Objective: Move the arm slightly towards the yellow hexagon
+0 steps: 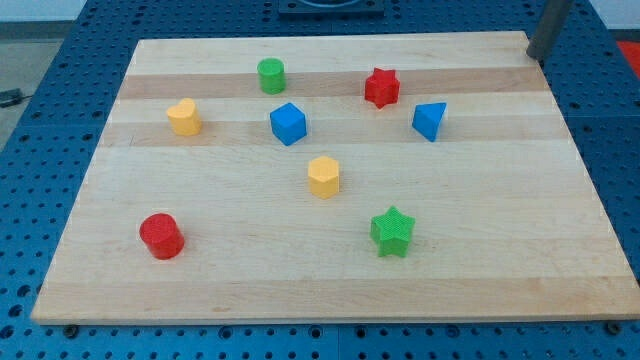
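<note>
Yellow hexagon (pixel 324 176) is seen near the centre of the wooden surface (pixel 500 260). Well up and right of it, at the corner, my tip (pixel 533 55) is seen; no pincer is fitted. The approach is judged barely begun.

The setting is a robotics lab bench. A pale wooden board (pixel 330 270) rests on a blue perforated desk (pixel 620 150) with a regular grid of mounting holes. Small coloured test blocks sit on the board. A dark rod (pixel 548 28) enters at the view's top right.
</note>
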### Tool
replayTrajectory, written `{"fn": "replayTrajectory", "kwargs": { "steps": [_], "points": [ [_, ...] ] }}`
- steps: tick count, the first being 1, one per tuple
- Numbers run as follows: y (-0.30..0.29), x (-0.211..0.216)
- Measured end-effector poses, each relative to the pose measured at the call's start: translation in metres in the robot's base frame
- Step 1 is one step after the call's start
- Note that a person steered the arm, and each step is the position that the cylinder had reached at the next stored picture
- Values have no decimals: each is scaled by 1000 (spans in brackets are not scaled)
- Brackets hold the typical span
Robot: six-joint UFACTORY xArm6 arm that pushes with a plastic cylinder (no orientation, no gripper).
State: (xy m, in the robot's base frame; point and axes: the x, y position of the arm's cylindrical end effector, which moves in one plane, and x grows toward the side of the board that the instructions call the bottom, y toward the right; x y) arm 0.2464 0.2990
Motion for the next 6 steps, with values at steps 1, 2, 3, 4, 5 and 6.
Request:
{"fn": "replayTrajectory", "kwargs": {
  "steps": [1,2,3,4,5,6],
  "points": [
    [0,1],
    [-11,7],
    [-34,37],
    [-43,67],
    [-41,131],
    [-86,176]
  ]
}}
